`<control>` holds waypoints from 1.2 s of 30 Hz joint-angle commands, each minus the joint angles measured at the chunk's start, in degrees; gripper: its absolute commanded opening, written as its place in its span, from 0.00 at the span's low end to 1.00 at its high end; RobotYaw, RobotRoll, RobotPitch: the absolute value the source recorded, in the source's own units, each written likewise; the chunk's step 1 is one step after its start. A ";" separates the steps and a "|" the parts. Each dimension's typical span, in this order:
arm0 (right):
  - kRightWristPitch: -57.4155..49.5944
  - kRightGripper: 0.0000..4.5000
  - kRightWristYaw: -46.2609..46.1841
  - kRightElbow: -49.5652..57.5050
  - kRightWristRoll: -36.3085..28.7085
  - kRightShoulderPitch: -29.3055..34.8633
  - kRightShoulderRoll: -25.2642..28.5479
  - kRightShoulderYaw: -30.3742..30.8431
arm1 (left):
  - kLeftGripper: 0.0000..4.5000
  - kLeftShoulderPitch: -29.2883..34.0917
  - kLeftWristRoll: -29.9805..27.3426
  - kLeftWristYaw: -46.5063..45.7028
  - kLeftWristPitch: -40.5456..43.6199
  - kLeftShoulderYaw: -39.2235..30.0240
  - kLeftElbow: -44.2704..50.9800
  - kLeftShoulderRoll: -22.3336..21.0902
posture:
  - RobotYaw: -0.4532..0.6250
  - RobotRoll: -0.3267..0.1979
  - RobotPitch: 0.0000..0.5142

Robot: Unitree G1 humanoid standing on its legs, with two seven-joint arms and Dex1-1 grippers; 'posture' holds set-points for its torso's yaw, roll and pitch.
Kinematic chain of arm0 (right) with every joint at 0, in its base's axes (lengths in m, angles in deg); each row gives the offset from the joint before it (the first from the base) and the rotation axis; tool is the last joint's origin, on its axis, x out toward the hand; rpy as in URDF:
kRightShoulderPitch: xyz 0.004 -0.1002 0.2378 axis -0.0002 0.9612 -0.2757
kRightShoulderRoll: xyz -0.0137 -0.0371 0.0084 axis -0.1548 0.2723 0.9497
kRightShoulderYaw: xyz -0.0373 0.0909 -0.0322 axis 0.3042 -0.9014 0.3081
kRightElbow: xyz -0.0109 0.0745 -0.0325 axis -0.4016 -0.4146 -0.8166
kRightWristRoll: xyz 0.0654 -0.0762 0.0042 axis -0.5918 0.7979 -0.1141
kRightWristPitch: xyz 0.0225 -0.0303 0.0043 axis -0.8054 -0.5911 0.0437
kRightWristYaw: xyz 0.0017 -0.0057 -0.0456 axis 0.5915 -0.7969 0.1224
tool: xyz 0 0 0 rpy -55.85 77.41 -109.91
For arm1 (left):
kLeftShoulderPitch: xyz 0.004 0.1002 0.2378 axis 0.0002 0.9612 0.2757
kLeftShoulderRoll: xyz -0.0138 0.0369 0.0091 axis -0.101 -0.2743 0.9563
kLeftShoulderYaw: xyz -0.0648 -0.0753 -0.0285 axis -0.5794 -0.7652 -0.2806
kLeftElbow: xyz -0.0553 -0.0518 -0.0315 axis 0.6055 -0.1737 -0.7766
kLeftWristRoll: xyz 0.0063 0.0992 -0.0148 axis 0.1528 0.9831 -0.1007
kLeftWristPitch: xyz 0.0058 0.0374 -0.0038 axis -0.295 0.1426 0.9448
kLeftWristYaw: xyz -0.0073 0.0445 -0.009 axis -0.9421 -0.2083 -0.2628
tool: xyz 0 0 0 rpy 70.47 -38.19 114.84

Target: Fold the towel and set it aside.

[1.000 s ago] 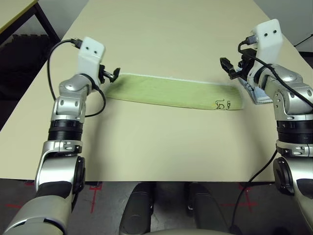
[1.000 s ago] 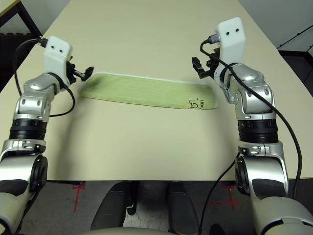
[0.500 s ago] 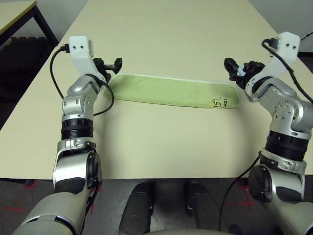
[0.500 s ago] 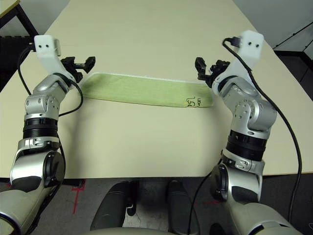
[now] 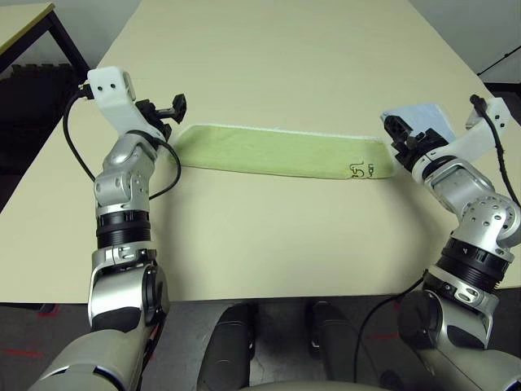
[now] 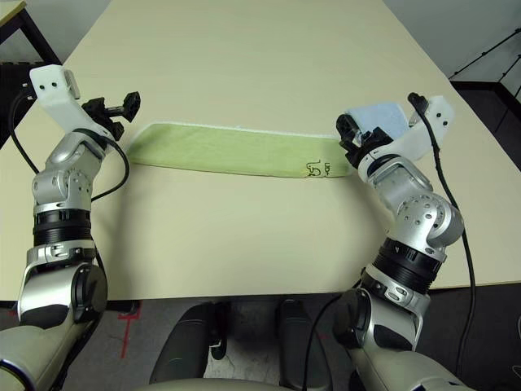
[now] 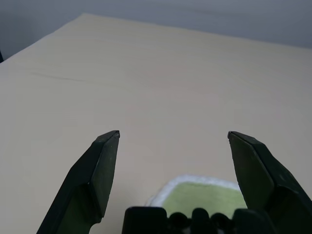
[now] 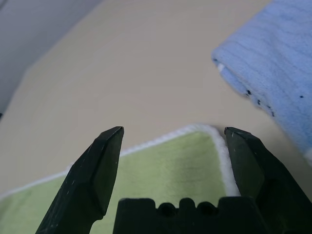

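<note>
Hidden and cut-off parts

The dark embroidery on the towel (image 5: 281, 151) is too small to read. The blue cloth (image 8: 273, 63) runs off the right wrist picture's edge, and the towel's end corner shows between the pincers.

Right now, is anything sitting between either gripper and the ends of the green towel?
Nothing visible. The left gripper and right gripper are open at opposite ends of the towel. The blue cloth lies beyond the right end.
</note>
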 commanded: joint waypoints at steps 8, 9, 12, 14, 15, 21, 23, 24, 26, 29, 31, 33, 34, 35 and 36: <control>20.73 0.99 6.91 -3.45 16.96 7.15 10.66 16.21 | 1.00 4.99 10.80 0.34 -12.60 7.73 -3.34 -4.61 | 0.48 0.62 0.31; 23.66 0.99 7.25 -4.44 20.36 7.66 12.50 18.55 | 1.00 5.05 12.23 -0.22 -13.97 8.33 -4.09 -5.27 | 0.48 0.62 0.31; 29.49 0.99 8.29 -6.47 24.86 8.57 15.00 21.99 | 1.00 5.15 14.87 -1.91 -16.58 9.33 -5.70 -6.45 | 0.48 0.62 0.31; 31.07 0.99 8.18 -7.38 25.46 8.65 14.96 21.97 | 1.00 5.39 15.38 -2.52 -17.16 9.35 -6.14 -6.63 | 0.48 0.62 0.30; 31.45 0.99 8.19 -7.67 25.54 8.80 14.73 21.76 | 1.00 5.67 15.24 -2.56 -17.08 9.15 -6.17 -6.57 | 0.48 0.62 0.30; 27.15 0.99 7.64 -5.75 18.57 9.54 9.72 16.83 | 1.00 7.00 11.58 -2.21 -13.50 6.34 -4.58 -5.66 | 0.48 0.62 0.29; 23.30 0.99 6.12 -3.80 14.14 9.42 6.72 13.74 | 1.00 7.15 10.49 -2.01 -12.51 5.65 -4.05 -5.55 | 0.48 0.62 0.29; 21.29 0.99 5.26 -2.80 11.93 9.44 5.30 12.19 | 1.00 7.27 9.94 -1.87 -12.15 5.36 -3.79 -5.52 | 0.48 0.62 0.29; 18.10 0.99 3.44 -0.36 8.13 9.95 2.73 9.41 | 1.00 7.50 9.37 -1.84 -11.40 5.01 -3.28 -5.66 | 0.48 0.62 0.28; 12.86 0.99 0.50 4.65 1.12 11.73 -1.42 5.45 | 1.00 7.92 9.40 -1.61 -11.02 5.24 -2.94 -5.94 | 0.48 0.62 0.28; 10.38 0.99 -0.97 7.97 -3.31 12.97 -3.58 3.54 | 1.00 7.99 9.39 -1.49 -10.87 5.42 -2.84 -6.02 | 0.48 0.62 0.29; 8.08 0.99 -3.34 10.64 -8.14 13.97 -5.70 1.38 | 1.00 7.92 9.34 -1.27 -10.77 5.53 -2.85 -6.02 | 0.48 0.62 0.30; 7.11 0.99 -4.50 11.51 -10.01 14.24 -6.39 0.58 | 1.00 7.84 9.36 -1.19 -10.77 5.57 -2.96 -6.01 | 0.47 0.62 0.30; 6.15 0.99 -5.70 12.76 -11.97 15.00 -7.28 -0.10 | 1.00 7.71 9.39 -1.10 -10.79 5.66 -3.10 -6.00 | 0.47 0.62 0.30; 5.44 0.99 -6.69 13.76 -13.76 15.69 -8.03 -0.54 | 1.00 7.51 9.44 -1.04 -10.87 5.74 -3.36 -6.02 | 0.47 0.62 0.30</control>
